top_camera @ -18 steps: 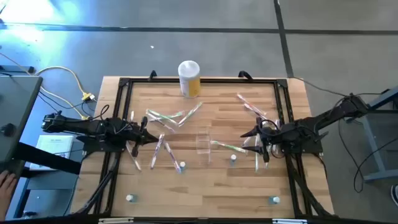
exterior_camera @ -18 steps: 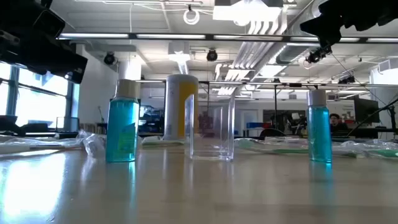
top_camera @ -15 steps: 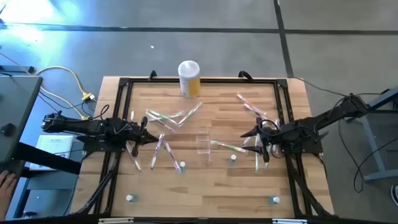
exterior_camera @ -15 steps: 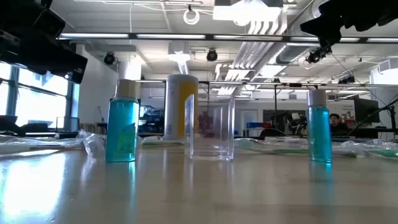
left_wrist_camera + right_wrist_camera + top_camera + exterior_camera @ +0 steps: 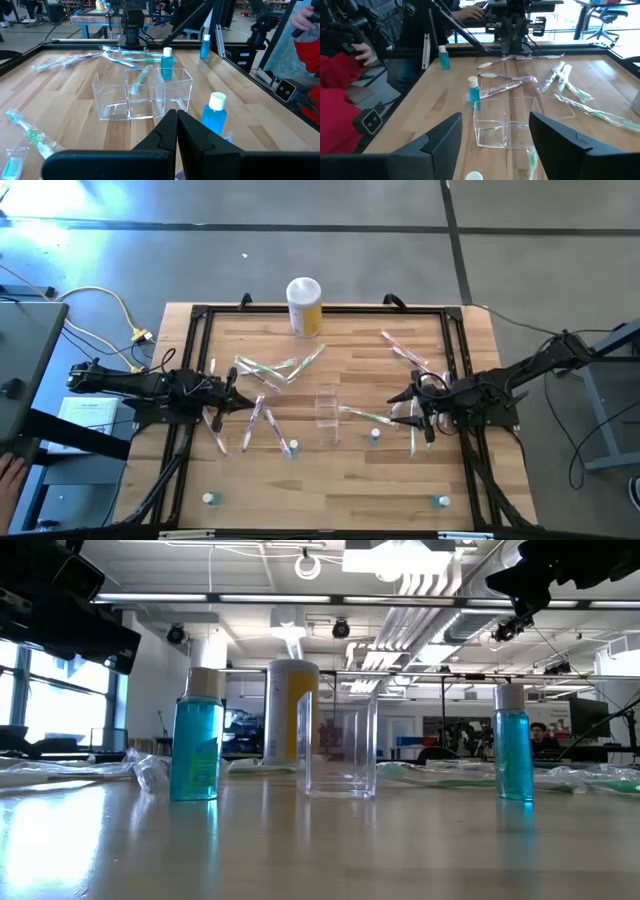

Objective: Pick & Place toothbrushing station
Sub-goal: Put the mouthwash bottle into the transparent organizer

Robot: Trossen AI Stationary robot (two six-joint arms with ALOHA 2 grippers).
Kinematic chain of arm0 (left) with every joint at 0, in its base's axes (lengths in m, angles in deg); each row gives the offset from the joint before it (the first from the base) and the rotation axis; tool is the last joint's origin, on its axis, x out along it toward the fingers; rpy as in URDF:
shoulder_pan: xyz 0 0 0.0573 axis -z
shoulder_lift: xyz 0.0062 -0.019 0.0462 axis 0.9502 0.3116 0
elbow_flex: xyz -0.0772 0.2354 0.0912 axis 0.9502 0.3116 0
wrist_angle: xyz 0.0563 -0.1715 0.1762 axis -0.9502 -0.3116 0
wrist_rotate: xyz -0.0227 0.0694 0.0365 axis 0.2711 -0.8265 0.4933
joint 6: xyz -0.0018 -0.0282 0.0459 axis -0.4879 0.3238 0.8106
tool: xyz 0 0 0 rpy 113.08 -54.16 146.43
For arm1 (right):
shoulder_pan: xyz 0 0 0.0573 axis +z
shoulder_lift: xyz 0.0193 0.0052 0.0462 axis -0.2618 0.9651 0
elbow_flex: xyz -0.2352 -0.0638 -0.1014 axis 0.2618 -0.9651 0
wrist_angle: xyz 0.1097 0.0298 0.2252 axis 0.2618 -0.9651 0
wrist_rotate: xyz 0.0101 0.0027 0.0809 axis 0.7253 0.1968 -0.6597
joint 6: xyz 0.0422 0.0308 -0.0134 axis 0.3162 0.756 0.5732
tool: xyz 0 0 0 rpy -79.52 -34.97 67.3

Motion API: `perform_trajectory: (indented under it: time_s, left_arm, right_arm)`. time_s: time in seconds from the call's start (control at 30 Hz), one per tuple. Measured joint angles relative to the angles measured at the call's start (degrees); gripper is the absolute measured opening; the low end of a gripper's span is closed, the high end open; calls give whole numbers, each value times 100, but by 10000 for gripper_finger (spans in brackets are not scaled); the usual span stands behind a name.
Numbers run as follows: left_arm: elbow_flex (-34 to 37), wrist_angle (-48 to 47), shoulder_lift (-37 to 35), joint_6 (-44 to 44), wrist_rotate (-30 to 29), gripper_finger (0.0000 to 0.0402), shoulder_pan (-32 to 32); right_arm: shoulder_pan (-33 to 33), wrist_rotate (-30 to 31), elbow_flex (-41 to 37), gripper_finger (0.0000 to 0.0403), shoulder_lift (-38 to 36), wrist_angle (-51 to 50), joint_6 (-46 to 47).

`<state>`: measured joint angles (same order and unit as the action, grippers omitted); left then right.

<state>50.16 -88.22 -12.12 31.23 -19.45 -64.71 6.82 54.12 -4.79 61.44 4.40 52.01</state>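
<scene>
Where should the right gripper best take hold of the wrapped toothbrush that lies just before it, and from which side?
Probably at the middle of the toothbrush handle, coming straight down. It lies flat on the table, thin and long, so the open right gripper should straddle it across its width. The clear cup stands close to one end.

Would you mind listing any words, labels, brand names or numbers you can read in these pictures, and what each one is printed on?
No text can be read anywhere.
Yellow canister: any label is too small and blurred to read.
Blue bottles: no print can be made out on them.
Toothbrush wrappers: any printing is too small to read.
Clear plastic cup: no print visible.
Paper beside the table: its marks are illegible.
</scene>
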Motion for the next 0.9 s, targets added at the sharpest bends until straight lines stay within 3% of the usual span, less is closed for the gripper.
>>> perform_trajectory:
  time_s: [0.6, 0.8, 0.9]
  left_arm:
    - [1, -15, 2, 2, -133, 6, 0]
    - [1, -17, 2, 2, -141, 6, 0]
    - [1, -19, 2, 2, -152, 6, 0]
  right_arm:
    - [24, -200, 4, 223, 0, 228, -431]
    - [272, -263, 28, 223, 271, 691, -1078]
    - [463, 144, 357, 223, 506, 508, -1207]
